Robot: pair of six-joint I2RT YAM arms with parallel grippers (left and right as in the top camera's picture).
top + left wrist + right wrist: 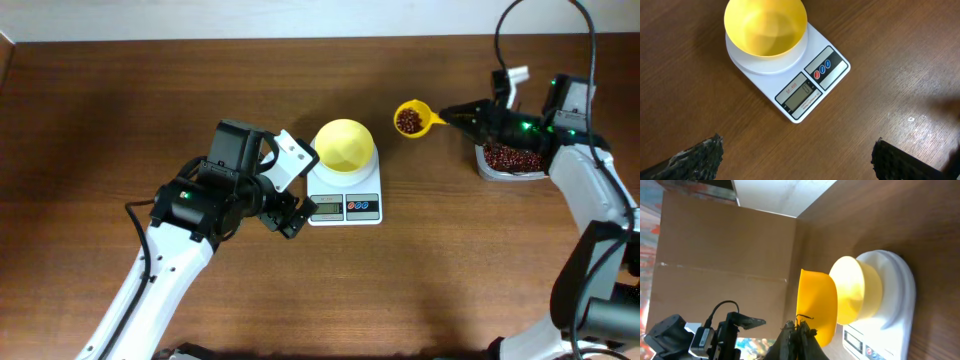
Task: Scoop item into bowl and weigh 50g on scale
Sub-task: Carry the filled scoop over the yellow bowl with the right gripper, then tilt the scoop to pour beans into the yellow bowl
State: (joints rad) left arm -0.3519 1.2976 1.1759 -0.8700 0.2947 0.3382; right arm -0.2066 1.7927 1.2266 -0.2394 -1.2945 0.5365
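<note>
A pale-yellow bowl [345,144] sits empty on the white scale [345,203]; both show in the left wrist view, bowl [765,27] and scale [812,87]. My right gripper [462,116] is shut on the handle of a darker yellow scoop [410,119] filled with reddish-brown beans [407,121], held level in the air between the scale and the clear tub [512,160] of beans. In the right wrist view the scoop [815,305] is in front of the bowl [855,290]. My left gripper [290,213] is open and empty, left of the scale's front.
The brown wooden table [120,110] carries only the scale and the tub at the far right. A cardboard wall [725,255] stands beyond the table's left side. Cables [590,60] hang over the right arm.
</note>
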